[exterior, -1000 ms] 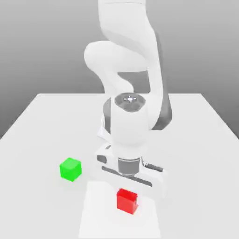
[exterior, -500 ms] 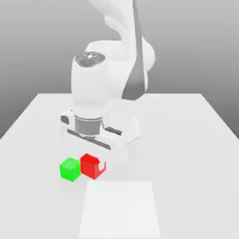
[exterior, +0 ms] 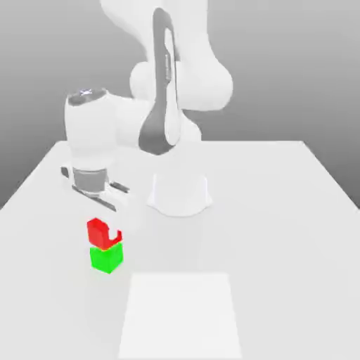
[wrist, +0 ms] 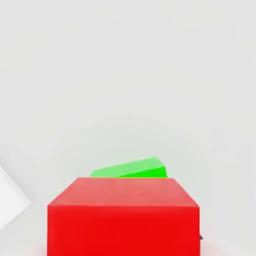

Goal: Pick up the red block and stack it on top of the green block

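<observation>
The red block point(exterior: 103, 235) sits on top of the green block point(exterior: 106, 258) at the exterior view's left side of the white table, with its edges turned slightly off the green one's. My gripper point(exterior: 104, 226) hangs straight down over the stack, its white hand point(exterior: 91, 184) just above and its tip down at the red block, covering a top corner of it. In the hand view the red block point(wrist: 123, 216) is close up, and a sliver of the green block point(wrist: 131, 169) peeks out from beyond it.
The arm's round white base point(exterior: 179, 195) stands behind the stack, to the exterior view's right. A paler square patch point(exterior: 180, 314) lies on the table point(exterior: 281, 232) in front, and a corner of the patch point(wrist: 9, 200) appears in the hand view.
The arm carried the red block from the pale patch toward the exterior view's left, first beside the green block and now onto its top. The green block stayed put.
</observation>
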